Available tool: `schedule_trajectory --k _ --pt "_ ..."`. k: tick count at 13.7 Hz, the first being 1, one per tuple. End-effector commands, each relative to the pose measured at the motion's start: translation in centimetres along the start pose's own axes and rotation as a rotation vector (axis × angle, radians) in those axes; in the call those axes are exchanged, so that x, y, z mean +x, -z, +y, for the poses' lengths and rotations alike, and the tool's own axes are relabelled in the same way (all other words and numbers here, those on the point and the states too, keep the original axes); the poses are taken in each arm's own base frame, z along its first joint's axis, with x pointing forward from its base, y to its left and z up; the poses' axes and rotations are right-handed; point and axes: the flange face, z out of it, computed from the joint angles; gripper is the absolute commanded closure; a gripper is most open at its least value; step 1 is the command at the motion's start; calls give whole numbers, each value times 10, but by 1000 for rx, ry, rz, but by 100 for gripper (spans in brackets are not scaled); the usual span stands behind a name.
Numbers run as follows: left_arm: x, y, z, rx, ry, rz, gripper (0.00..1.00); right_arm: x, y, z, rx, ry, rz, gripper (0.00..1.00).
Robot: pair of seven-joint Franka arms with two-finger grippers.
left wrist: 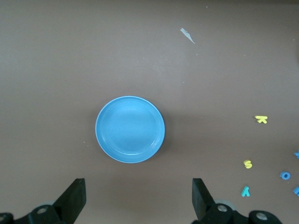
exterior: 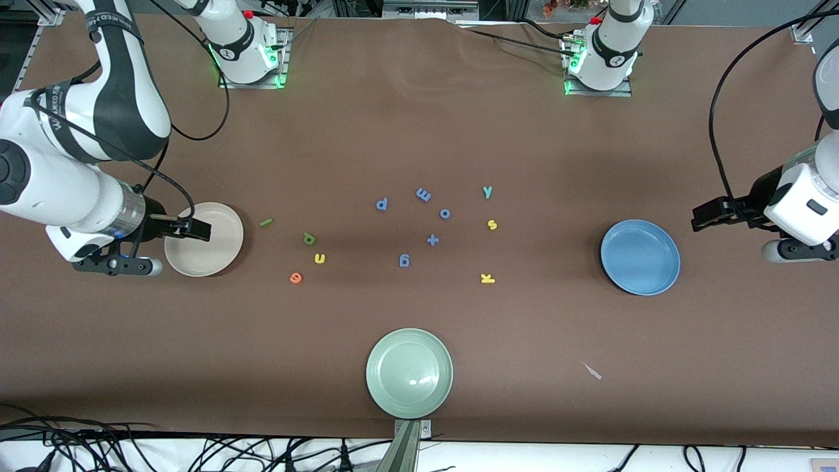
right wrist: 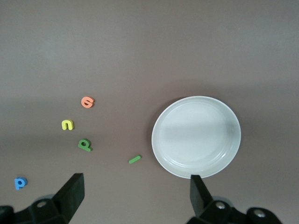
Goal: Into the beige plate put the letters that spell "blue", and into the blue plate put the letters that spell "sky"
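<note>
Front view: dark-green bar l (exterior: 265, 223) lies lengthwise along the table beside the beige plate (exterior: 226, 252). Right gripper (exterior: 196, 229) over that plate and left gripper (exterior: 704, 215) near the blue plate (exterior: 640, 257) both hang spread wide, empty.

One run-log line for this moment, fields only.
left gripper: open, above table beside blue plate | right gripper: open, at beige plate edge | plates: no letters inside | progress: none placed

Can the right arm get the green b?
Probably yes. The right pincer, open and empty, hangs over the beige plate. The b lies beside that plate, bare table around it.
</note>
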Motion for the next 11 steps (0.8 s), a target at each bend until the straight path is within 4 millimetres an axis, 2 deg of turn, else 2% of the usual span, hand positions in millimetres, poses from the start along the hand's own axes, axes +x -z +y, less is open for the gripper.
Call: schedule_trajectory --k 1,2,3,5,7,9,11 --pt "-4 -17 21 -10 27 -2 0 -9 -31 0 -3 -19 24 0" --pt "-4 -21 24 -12 34 -3 0 -9 -46 -3 -1 -57 35 0" --pt "-4 -29 35 -19 57 5 0 -12 -63 -15 2 -74 50 0" --pt "1 -66 76 -48 201 37 0 -17 -95 -20 13 -104 82 0" --pt "4 -95 110 -52 260 25 0 -23 -133 -20 17 -144 87 0" --pt "5 -125 151 -44 303 34 0 -37 -174 -19 24 -218 93 0" --pt "3 -160 187 -47 375 24 0 -56 -201 -17 24 -269 86 0"
